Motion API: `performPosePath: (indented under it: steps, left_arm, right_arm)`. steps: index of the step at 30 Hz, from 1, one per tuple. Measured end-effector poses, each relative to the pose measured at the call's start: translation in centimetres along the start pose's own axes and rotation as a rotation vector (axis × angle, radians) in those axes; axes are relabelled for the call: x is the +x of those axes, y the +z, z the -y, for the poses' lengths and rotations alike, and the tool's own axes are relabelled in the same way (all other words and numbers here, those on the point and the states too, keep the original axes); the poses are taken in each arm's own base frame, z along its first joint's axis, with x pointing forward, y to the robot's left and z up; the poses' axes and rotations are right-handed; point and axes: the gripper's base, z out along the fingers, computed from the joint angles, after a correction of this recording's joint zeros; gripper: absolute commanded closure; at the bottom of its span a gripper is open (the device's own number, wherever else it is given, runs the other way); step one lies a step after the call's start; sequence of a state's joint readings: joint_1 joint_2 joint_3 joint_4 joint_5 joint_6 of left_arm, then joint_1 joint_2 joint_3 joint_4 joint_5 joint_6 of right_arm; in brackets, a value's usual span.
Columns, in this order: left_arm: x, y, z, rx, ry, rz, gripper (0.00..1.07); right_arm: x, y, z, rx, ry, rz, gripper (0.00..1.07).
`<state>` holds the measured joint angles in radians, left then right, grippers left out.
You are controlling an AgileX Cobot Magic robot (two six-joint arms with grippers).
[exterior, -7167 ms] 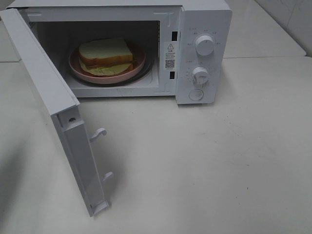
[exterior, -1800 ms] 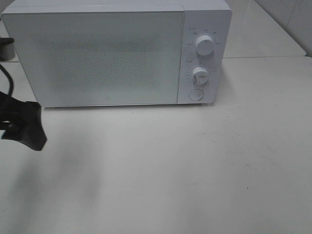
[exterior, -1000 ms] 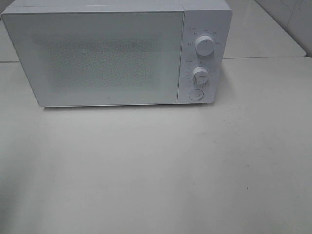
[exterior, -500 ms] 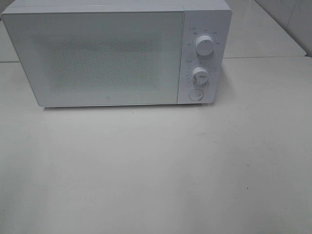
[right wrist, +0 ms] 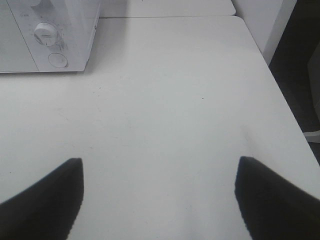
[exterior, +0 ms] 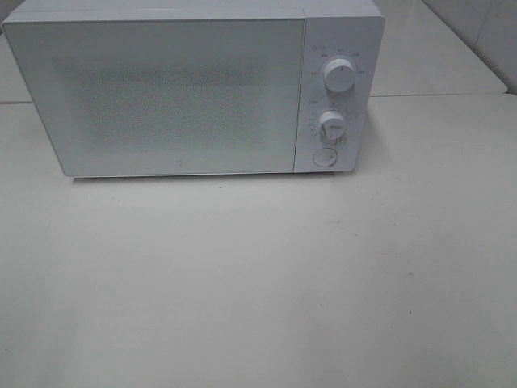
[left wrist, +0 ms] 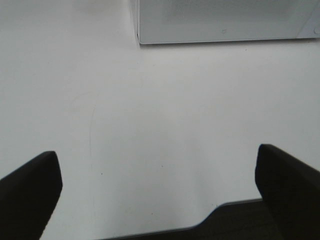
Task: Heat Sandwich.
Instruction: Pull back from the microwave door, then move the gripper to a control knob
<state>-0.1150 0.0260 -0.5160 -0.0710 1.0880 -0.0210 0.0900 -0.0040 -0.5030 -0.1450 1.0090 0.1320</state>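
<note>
Sandwich anywhere in sight?

No sandwich on show in any of the three views. Cannot tell whether behind the shut door (exterior: 161, 105) or somewhere else.

Microwave, then?

White microwave (exterior: 190, 93) at the far side of the pale table (exterior: 258, 283), door closed flush, frosted front, no view inside. Control panel (exterior: 359, 48) right of the door: upper knob (exterior: 340, 74), lower knob (exterior: 331, 124) beneath it, round button (exterior: 325, 157) lowest of the three, small printed marks around both knobs.

State of the left claw?

Released. Left gripper (left wrist: 156, 152) seen only from its own wrist camera: two black fingers (left wrist: 30, 195) spread wide, bare tabletop between them, nothing grasped. Poised above the table, well apart from the microwave's lower front corner.

And the right?

Also let go. Right gripper (right wrist: 159, 162) with dark fingers (right wrist: 45, 200) far apart, only tabletop between, nothing held. Pointed toward the panel end of the microwave; lower knob and round button visible from there, well apart from the fingertips. Table edge off to one side, dark floor (right wrist: 300, 75) beyond.

Anything near the door?

Only table in front of it. Both claws away from the microwave, neither touching door, knobs or button. Seam (exterior: 436, 95) between two tabletops running behind the microwave.
</note>
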Motion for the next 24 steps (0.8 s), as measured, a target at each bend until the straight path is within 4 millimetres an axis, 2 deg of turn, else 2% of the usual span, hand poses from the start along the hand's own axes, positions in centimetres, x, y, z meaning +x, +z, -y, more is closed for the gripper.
performPosePath:
  steps: [24]
  left_arm:
    - [0.23,-0.40,0.01,0.002,0.002,0.032,0.09]
  right_arm:
    - [0.00,0.00,0.00,0.000,0.000,0.000,0.32]
